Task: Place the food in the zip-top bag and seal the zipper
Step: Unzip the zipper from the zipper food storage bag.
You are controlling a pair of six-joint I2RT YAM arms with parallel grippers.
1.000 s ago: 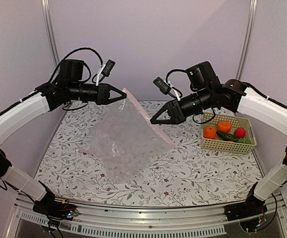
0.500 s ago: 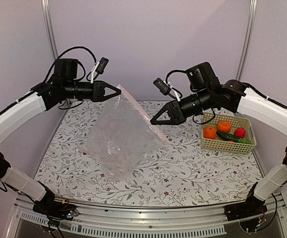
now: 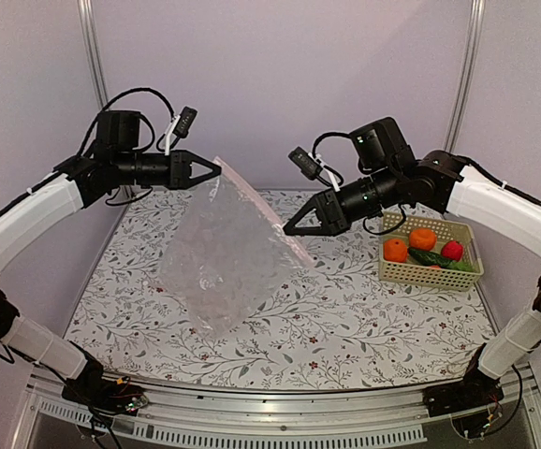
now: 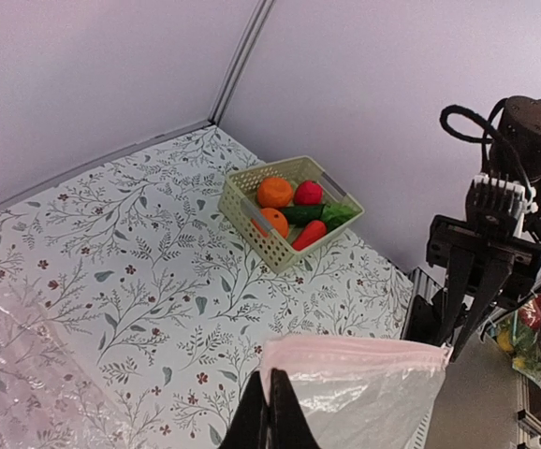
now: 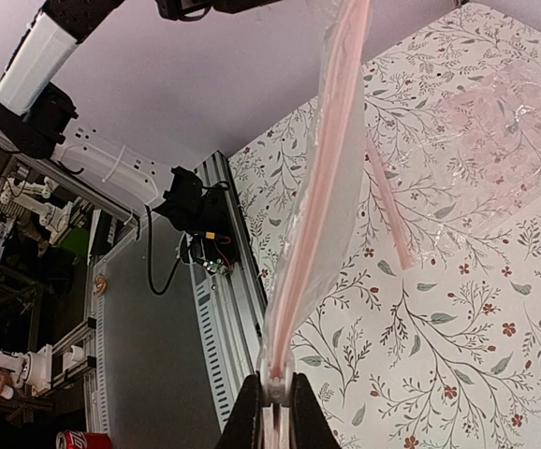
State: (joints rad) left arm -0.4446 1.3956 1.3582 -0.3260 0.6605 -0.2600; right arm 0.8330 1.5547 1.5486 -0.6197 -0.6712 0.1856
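The left tool [image 3: 216, 169] is clamped on one top corner of the zip-top bag [image 3: 228, 253]. The right tool [image 3: 287, 230] is clamped on the zipper [image 5: 319, 178] partway along. The bag hangs between them, its lower edge clear of the worktop [image 3: 364, 327]. The food [image 3: 423, 248] lies in the basket [image 3: 430, 275], well apart.

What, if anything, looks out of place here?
Only the bag looks askew: the left gripper holds one end of its pink edge higher than the right gripper holds it partway along, so it hangs tilted. Nothing spilled; the food sits in its basket.
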